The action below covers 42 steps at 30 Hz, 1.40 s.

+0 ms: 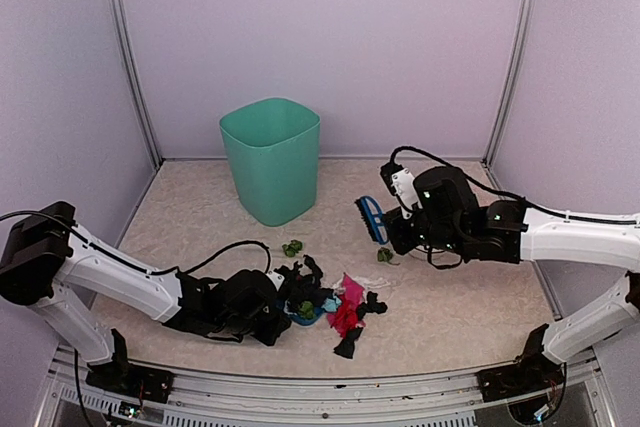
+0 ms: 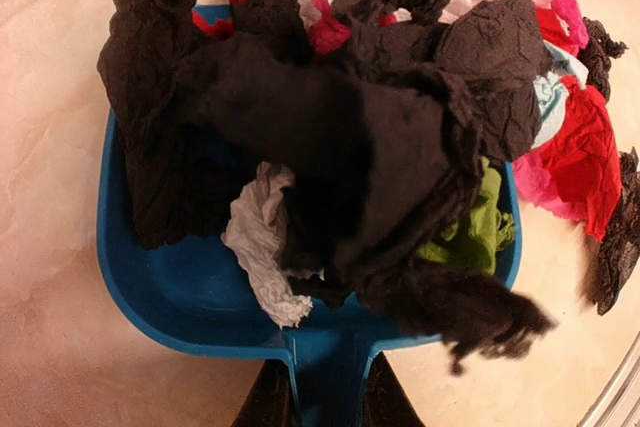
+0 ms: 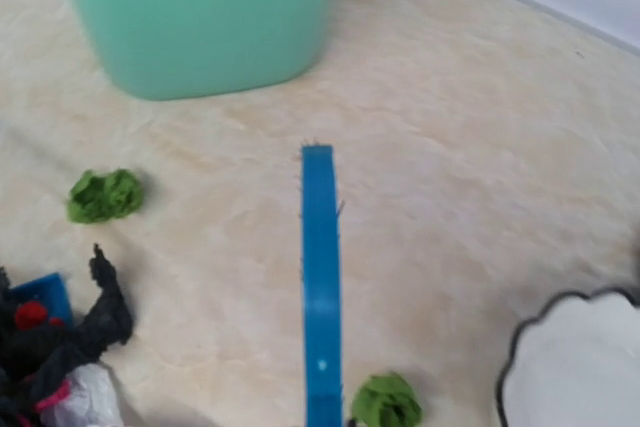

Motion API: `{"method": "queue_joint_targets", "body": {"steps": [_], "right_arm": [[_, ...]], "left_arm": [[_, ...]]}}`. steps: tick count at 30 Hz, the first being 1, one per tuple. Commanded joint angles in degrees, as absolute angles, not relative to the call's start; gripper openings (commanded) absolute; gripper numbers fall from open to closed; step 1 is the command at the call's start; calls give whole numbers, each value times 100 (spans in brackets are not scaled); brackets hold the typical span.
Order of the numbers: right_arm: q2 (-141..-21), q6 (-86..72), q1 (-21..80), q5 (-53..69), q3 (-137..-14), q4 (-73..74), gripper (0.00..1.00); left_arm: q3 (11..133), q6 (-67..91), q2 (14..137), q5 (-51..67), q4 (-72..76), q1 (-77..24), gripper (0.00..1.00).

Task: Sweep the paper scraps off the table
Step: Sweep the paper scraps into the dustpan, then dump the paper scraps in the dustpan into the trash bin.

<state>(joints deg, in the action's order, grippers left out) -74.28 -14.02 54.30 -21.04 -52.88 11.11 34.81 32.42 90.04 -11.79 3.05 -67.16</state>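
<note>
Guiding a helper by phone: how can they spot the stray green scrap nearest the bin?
Find the mint-green bin at the back of the table. Just in front of it, before the dark scrap pile, lies one crumpled green scrap alone. The other stray green scrap lies farther right, by the blue brush.

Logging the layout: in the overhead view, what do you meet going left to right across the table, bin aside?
left pincer → blue dustpan → blue brush → right arm's white forearm

Pale lilac walls [image 1: 320,37], metal corner posts [image 1: 128,57]
</note>
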Motion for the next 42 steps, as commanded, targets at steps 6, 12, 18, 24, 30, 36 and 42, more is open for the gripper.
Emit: {"method": "queue_joint_targets", "body": {"steps": [6, 12, 18, 24, 30, 36, 42], "right_arm": [[-6494, -2463, 5000, -2218, -4349, 884, 0], [-6157, -2592, 4858, -2237, -4103, 887, 0], [-5881, -2839, 4785, -2319, -4004, 884, 0], [-5747, -2887, 4755, -2378, -3958, 897, 0], [-5688, -2926, 4746, -2360, -3936, 883, 0], [-5655, -2943, 4746, -2351, -3911, 859, 0], [-5677, -2963, 4746, -2347, -3864, 793, 0]], "left_arm": [[3921, 2980, 8799, -1631, 71, -6671, 0], [4239, 2883, 8572, -1683, -215, -6647, 0], [4675, 2753, 8314, -1640, -650, -6559, 0], [5189, 2580, 8069, -1668, -1113, -6473, 0], [5973, 2369, 8029, -1652, -1923, -6330, 0], [6747, 2225, 8030, -1472, -2571, -6028, 0], [7466, 2137, 8093, -901, -3030, -5498, 0]]}}
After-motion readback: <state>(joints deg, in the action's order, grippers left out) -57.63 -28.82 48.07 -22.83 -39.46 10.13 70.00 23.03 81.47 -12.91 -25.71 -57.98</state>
